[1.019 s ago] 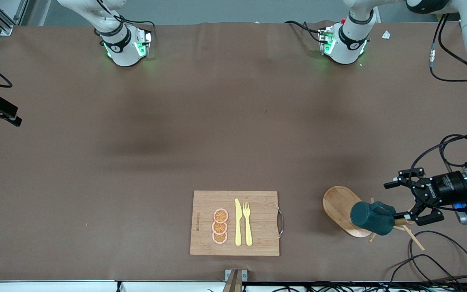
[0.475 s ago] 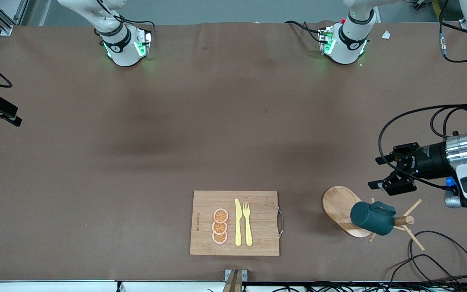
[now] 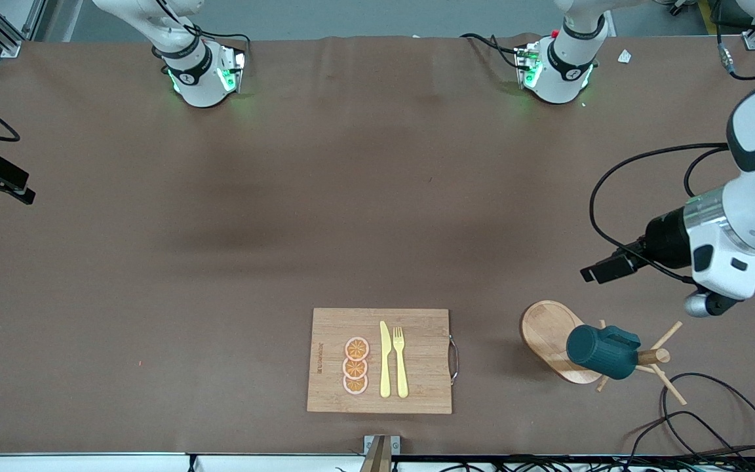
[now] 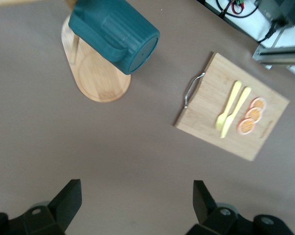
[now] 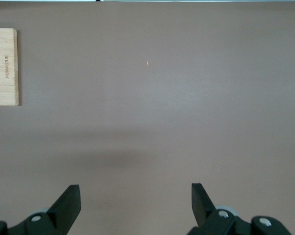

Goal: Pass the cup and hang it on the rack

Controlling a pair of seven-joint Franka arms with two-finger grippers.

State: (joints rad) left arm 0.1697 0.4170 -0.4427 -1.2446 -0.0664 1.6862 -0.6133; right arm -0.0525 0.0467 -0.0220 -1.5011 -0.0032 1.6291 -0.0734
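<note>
The left tool (image 3: pixel 603 267) hangs in the air with its two dark fingers (image 4: pixel 66 198) spread wide apart and nothing between them, over bare brown counter (image 3: pixel 286 196) at the left arm's end. Just below it in the front view, clear of the fingers, stands the light wooden mug rack with an oval flat base, a central post and thin angled pegs (image 3: pixel 551 334). The small dark teal-green ribbed cup with a side handle (image 3: pixel 599 352) hangs by that handle on one of the rack's pegs, tipped on its side over the oval base. Farther out from the left tool, toward the middle of the counter's near edge, lies a rectangular bamboo cutting board with a metal handle (image 3: pixel 417 393), carrying a yellow plastic knife (image 3: pixel 385 359), a yellow plastic fork (image 3: pixel 400 360) and three orange slices (image 3: pixel 356 366) in a row. The right tool (image 5: pixel 135 208) waits well apart from all this, its fingers likewise spread wide and empty, over bare counter, with only the board's corner in its wrist view.
</note>
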